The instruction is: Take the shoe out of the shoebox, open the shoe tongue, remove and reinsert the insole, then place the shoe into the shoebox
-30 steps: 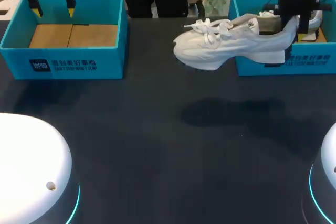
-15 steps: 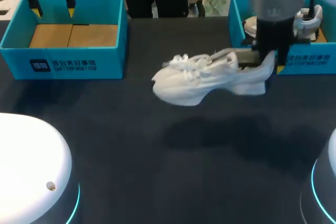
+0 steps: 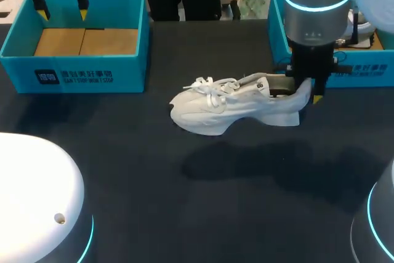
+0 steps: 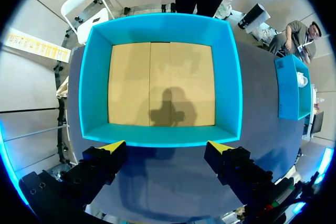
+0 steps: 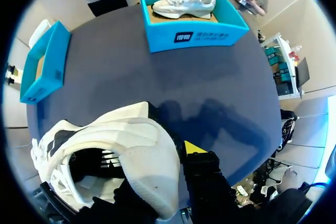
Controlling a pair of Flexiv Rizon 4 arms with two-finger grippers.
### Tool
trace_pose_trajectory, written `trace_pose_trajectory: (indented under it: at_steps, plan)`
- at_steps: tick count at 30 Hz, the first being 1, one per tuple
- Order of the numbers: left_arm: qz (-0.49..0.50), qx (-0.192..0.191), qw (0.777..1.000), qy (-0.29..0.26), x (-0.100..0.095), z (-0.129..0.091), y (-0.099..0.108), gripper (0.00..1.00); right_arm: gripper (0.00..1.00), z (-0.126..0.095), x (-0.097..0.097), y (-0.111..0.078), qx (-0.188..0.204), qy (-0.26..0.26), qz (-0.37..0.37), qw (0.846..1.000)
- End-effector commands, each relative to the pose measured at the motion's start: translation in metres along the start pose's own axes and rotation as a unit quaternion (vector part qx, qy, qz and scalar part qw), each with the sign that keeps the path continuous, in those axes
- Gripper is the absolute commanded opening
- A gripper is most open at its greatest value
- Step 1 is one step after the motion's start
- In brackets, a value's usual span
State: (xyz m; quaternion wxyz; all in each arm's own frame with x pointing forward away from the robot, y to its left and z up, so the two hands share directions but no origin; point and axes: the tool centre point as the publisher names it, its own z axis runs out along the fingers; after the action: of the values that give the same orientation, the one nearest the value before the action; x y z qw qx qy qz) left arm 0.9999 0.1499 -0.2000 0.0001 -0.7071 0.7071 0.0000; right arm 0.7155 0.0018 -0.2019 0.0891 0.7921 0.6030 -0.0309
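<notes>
- Right gripper [image 3: 306, 95] clamps the heel of the white lace-up sneaker [image 3: 228, 106], held above the dark table [image 3: 154, 183], near the teal cardboard shoebox [image 3: 363, 73].
- Left gripper [image 4: 167, 148] spread wide above the 2nd teal box [image 4: 157, 27].

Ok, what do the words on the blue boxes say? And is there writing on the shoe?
On the left shoebox, front wall: a dark logo and lines of print, too small and blurred to read.
On the right shoebox, front wall: the same dark print, also too blurred.
On the shoe, side: a small dark mark, too small to read.
No other writing.
</notes>
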Motion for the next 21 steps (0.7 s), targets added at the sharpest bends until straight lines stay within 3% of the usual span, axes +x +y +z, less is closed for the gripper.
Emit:
trace_pose_trajectory:
  at_steps: [1, 7, 12, 21]
  plan:
    - [0.0, 0.0, 1.0, 0.0, 0.0, 0.0, 0.0, 1.0, 0.0, 0.01, 0.023, -0.015, -0.002, 0.005, -0.007, 1.0]
    - [0.0, 0.0, 1.0, 0.0, 0.0, 0.0, 0.0, 1.0, 0.0, 0.038, 0.054, -0.043, 0.01, -0.027, -0.028, 0.999]
    - [0.0, 0.0, 1.0, 0.0, 0.0, 0.0, 0.0, 1.0, 0.0, 0.052, 0.064, -0.063, 0.014, 0.001, -0.026, 1.0]
    - [0.0, 0.0, 1.0, 0.0, 0.0, 0.0, 0.0, 1.0, 0.0, 0.074, 0.084, -0.085, 0.015, -0.021, -0.048, 0.999]
